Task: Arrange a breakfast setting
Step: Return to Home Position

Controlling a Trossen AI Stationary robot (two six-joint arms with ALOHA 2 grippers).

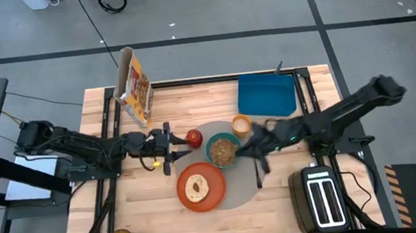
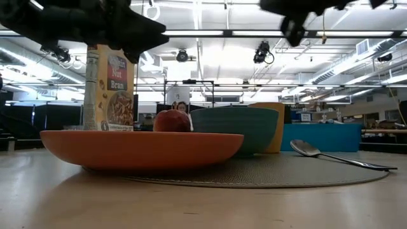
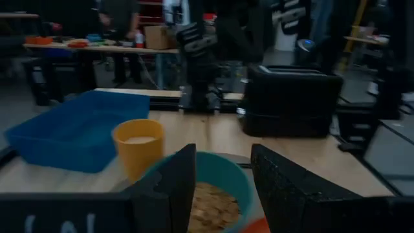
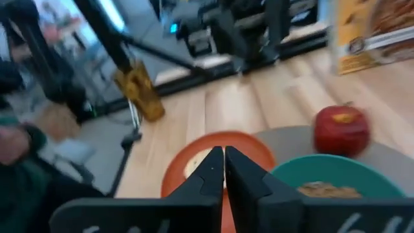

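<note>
Sitting complete on the grey mat [image 1: 239, 184] were orange plate [image 1: 217, 195] with bread [image 1: 196, 186], teal bowl [image 1: 210, 147], apple [image 1: 194, 138] and spoon [image 2: 331, 156], the cup [image 1: 241, 125] at its edge. Left gripper [image 3: 223, 181] hung released beside the mat; right gripper [image 4: 224, 168], clenched empty, above it. Judged step: homing; both arms must lift clear.

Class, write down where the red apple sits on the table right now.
In the high view, the red apple sits at the far left edge of the grey mat, just left of the teal bowl and behind the orange plate.
</note>
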